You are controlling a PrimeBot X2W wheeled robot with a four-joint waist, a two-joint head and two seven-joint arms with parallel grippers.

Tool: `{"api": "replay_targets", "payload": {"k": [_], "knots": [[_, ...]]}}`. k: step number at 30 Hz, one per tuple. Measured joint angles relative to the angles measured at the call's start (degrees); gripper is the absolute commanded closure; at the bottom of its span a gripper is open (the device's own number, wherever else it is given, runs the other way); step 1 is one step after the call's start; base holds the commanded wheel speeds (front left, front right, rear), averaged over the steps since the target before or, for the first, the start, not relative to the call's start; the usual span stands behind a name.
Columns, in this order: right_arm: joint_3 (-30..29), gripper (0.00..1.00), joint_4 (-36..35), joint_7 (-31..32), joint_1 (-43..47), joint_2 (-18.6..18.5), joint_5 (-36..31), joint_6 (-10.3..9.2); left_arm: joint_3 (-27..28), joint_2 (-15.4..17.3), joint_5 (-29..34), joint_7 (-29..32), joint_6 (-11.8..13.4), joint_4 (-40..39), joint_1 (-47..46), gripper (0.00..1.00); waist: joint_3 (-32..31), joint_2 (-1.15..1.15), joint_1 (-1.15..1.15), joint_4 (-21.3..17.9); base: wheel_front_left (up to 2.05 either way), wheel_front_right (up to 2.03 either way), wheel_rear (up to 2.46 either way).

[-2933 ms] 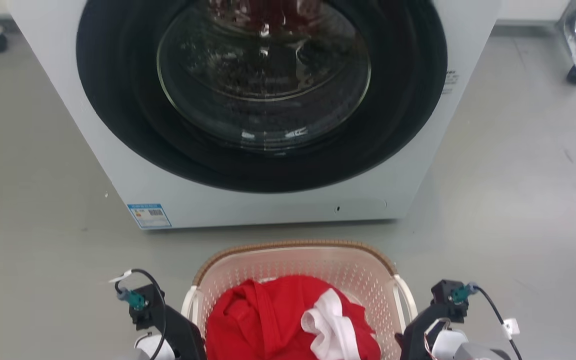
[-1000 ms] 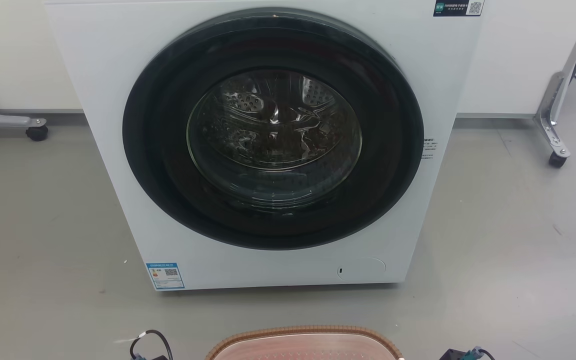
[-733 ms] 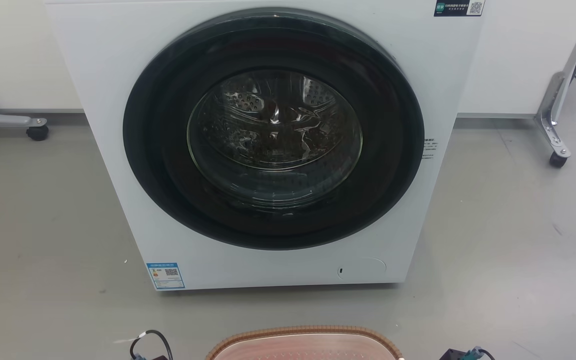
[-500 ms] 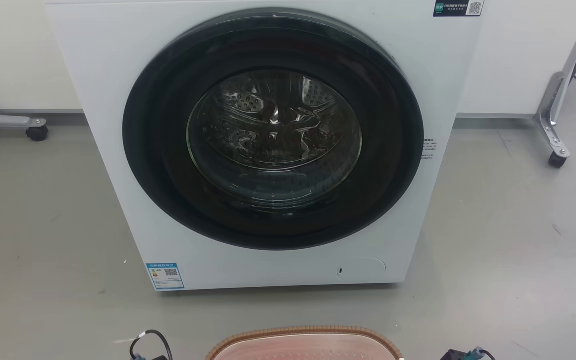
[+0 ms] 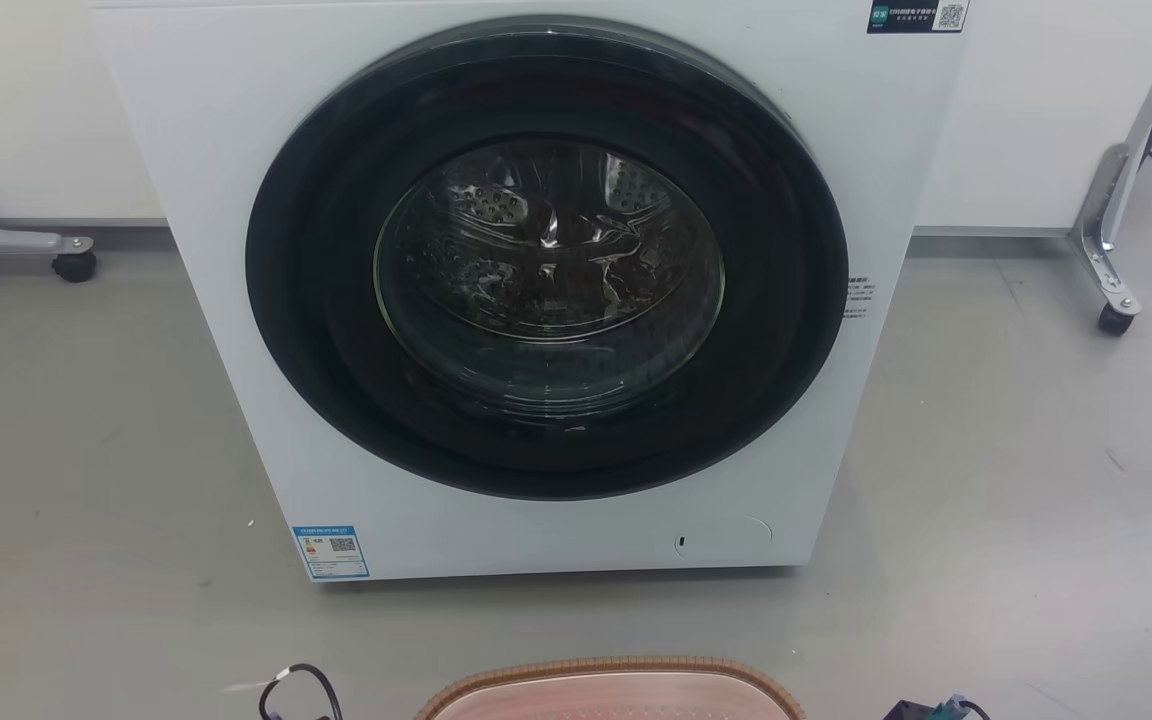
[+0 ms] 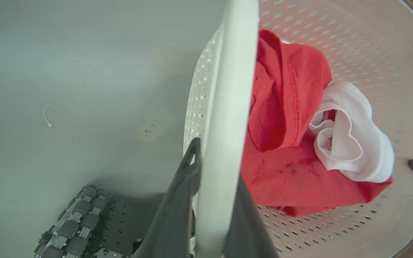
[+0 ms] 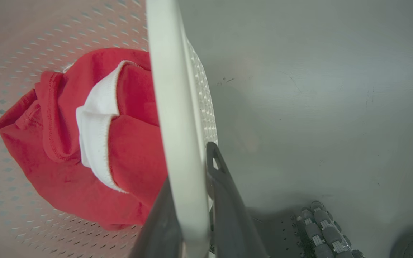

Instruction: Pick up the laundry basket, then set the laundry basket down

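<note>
The laundry basket (image 5: 611, 678) shows just its brown woven far rim at the bottom of the head view, in front of the washing machine. In the left wrist view my left gripper (image 6: 216, 168) is shut on the basket's white side handle (image 6: 231, 89), one dark finger on each side of the bar. My right gripper (image 7: 188, 172) is likewise shut on the opposite white handle (image 7: 172, 89). Inside the perforated cream wall (image 6: 335, 43) lie a red garment (image 6: 285, 150) and a white cloth (image 6: 350, 143). The right wrist view shows the same red garment (image 7: 48, 150).
A white front-loading washing machine (image 5: 556, 300) with its round dark door shut stands close ahead on the grey floor (image 5: 1016, 500). Castor-footed metal frames stand at far left (image 5: 73, 265) and far right (image 5: 1116, 318). My base's rollers (image 6: 74, 222) sit below the basket.
Since 2.9 s ago the head camera has moved, so the whole washer shows and just the basket's far rim remains. Over the last second the rim has slipped very slightly lower in the picture.
</note>
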Motion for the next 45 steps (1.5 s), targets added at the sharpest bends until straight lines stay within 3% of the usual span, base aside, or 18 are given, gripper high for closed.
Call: {"api": "replay_targets", "payload": {"k": [12, 21, 45], "knots": [[-0.3, 1.0, 0.1, -0.7, 0.0, -0.1, 0.6, -0.02, -1.5, 0.0, -0.3, -0.5, 0.2, -0.9, 0.3, 1.0, 1.1, 0.0, 0.0, -0.2, 0.0, 0.0, 0.0], [-0.1, 1.0, -0.4, -4.2, -1.3, 0.0, 0.5, -0.94, -2.2, 0.0, 0.7, -4.4, 0.4, -1.5, -0.4, 1.0, 4.5, 0.0, 0.0, -0.4, 0.0, 0.0, 0.0], [0.3, 1.0, -4.4, -15.4, -14.5, -0.5, -2.6, -3.01, -2.2, 2.2, 3.2, -15.5, 0.2, -6.1, -13.0, 1.0, 22.5, 0.0, 0.01, -1.2, 0.0, 0.0, 0.0]]}}
